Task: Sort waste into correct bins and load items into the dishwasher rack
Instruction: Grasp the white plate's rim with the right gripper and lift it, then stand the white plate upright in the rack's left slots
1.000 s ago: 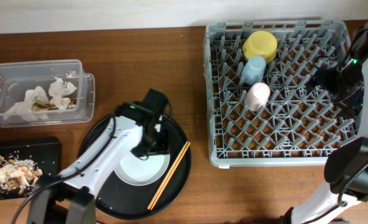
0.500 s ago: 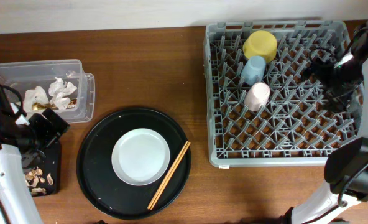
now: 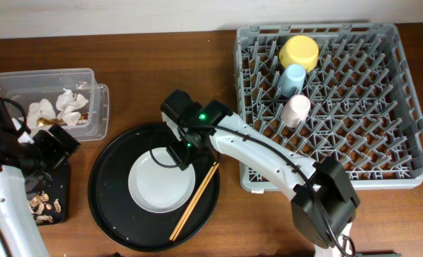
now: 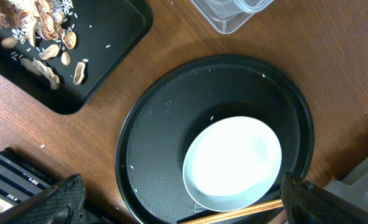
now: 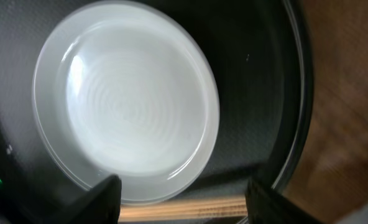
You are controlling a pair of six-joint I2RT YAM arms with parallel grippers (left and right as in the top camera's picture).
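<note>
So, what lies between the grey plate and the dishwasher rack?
In the overhead view, the pair of wooden chopsticks lies there on the round black tray, beside the plate; beyond the tray rim is bare table. The right arm crosses above.

A round black tray [image 3: 110, 187] lies flat on the brown wooden bench [image 3: 168, 64], near its front edge, left of the middle. A pale wall strip [image 3: 104, 14] runs along the back edge.

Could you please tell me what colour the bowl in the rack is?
The bowl is yellow, clearest in the overhead view.
</note>
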